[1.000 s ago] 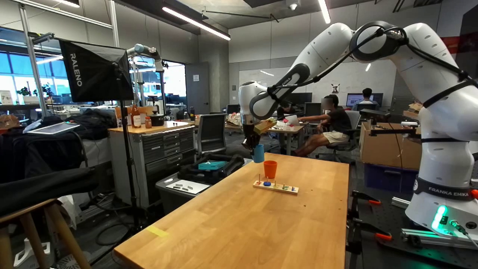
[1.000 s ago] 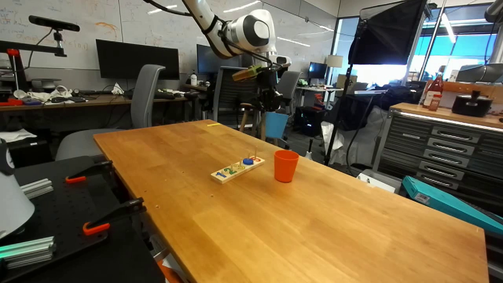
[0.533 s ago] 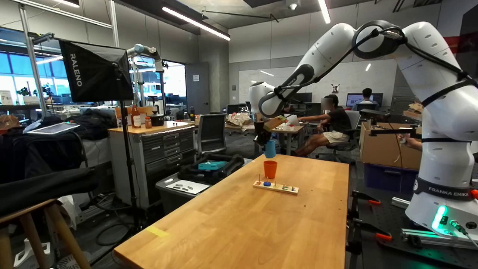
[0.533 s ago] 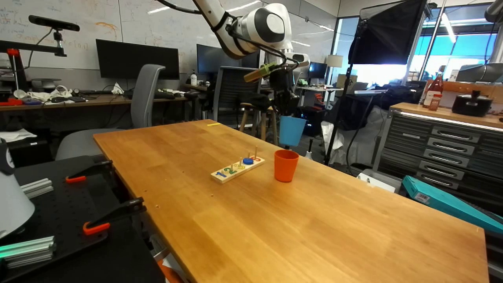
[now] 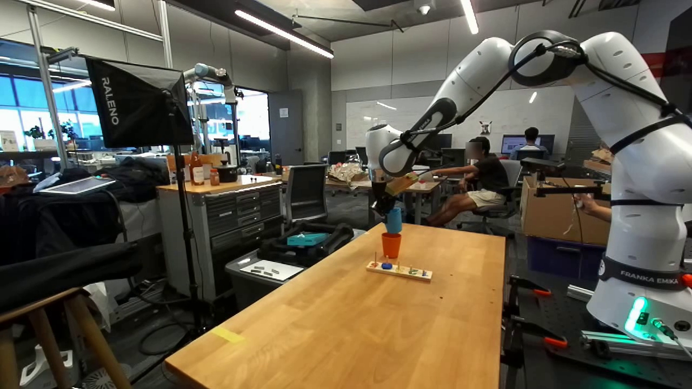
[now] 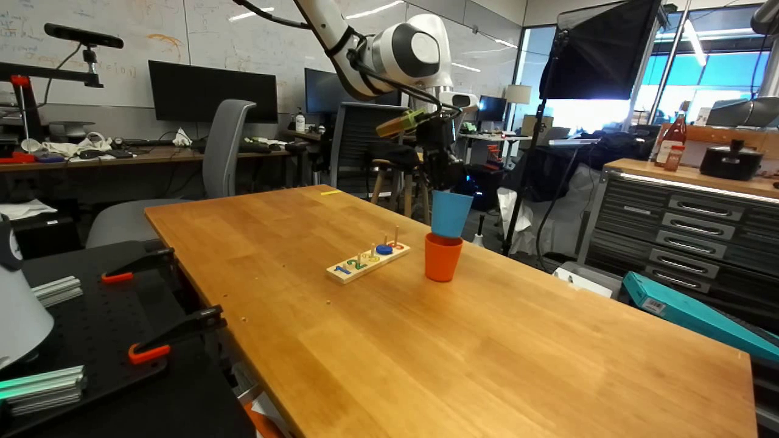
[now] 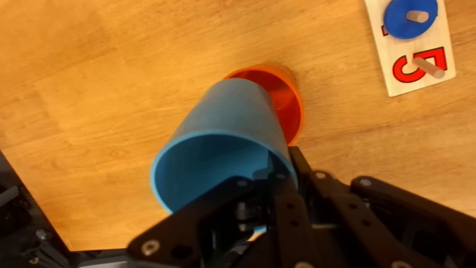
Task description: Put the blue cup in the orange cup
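Honey-brown and faintly glossy, the tabletop [image 6: 517, 340] carries the orange cup [image 6: 443, 261], which stands upright near the edge: plain, orange-red, thin-rimmed, narrowing toward its base, with a redder inside where the wrist view looks down into it. Right at the orange cup's mouth is the blue cup [image 6: 450, 214], leaning slightly. It is a plain sky blue, matt outside, also narrower at the foot, with a thin pale rim and a darker, shadowed interior. Seen from the wrist, it covers part of the orange cup's opening; whether its base touches the orange cup or dips below that rim, I cannot tell. Above the orange cup, the black hand [image 7: 289, 167] is clamped on the blue cup's wall at its rim, one finger inside and one outside.

Just beside the orange cup, apart from it, lies a wooden peg strip [image 6: 368, 264] with coloured numerals and a blue disc [image 6: 384, 249] on one peg. In an exterior view, a grey chair [image 5: 305, 192] and a drawer cabinet [image 5: 246, 213] stand well away from the orange cup, on its picture-left. Far beyond the orange cup are a seated person [image 5: 489, 173] in a dark shirt and a whiteboard [image 5: 519, 116].
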`<state>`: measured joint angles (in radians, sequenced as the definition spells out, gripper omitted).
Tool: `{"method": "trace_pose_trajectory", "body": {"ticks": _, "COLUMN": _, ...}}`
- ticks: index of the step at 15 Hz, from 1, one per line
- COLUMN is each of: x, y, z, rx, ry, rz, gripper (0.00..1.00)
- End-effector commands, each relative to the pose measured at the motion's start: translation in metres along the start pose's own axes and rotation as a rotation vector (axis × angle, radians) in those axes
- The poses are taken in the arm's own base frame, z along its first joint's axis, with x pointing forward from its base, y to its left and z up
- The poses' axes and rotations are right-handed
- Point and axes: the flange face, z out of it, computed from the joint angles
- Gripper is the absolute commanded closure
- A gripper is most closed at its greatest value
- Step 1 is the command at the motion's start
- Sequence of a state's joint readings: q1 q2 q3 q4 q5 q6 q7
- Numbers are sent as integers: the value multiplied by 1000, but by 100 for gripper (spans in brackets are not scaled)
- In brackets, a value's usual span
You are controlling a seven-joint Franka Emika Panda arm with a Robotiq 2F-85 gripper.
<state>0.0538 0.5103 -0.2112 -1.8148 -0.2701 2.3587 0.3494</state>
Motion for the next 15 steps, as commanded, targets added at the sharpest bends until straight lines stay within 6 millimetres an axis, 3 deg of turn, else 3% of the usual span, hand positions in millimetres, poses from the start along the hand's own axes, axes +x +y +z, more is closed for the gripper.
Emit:
{"method": "trace_pose_trajectory", "body": {"ticks": 1, "x": 2, "y": 2, "z": -1, "rx": 8, "ry": 30, "rz": 3, "gripper": 99}}
{"method": "trace_pose_trajectory", "body": {"ticks": 4, "x": 8, "y": 3, "z": 2, "rx": 12, "ry": 33, "rz": 5, "gripper": 99}}
{"method": "trace_pose_trajectory", "body": {"ticks": 5, "x": 8, "y": 4, "z": 3, "rx": 9, "ry": 28, "rz": 7, "gripper": 69}}
{"method": "trace_pose_trajectory", "body": {"ticks": 7, "x": 6, "y": 6, "z": 4, "rx": 12, "ry": 23, "rz": 7, "gripper": 63}}
{"method": "trace_pose_trajectory", "body": {"ticks": 10, "x": 6, "y": 8, "z": -1, "rx": 23, "ry": 23, "rz": 8, "gripper": 38}}
{"method": "trace_pose_trajectory", "body": {"ticks": 15, "x": -7, "y": -4, "z": -41, "rx": 125, "ry": -7, "rz": -75, "gripper": 1}}
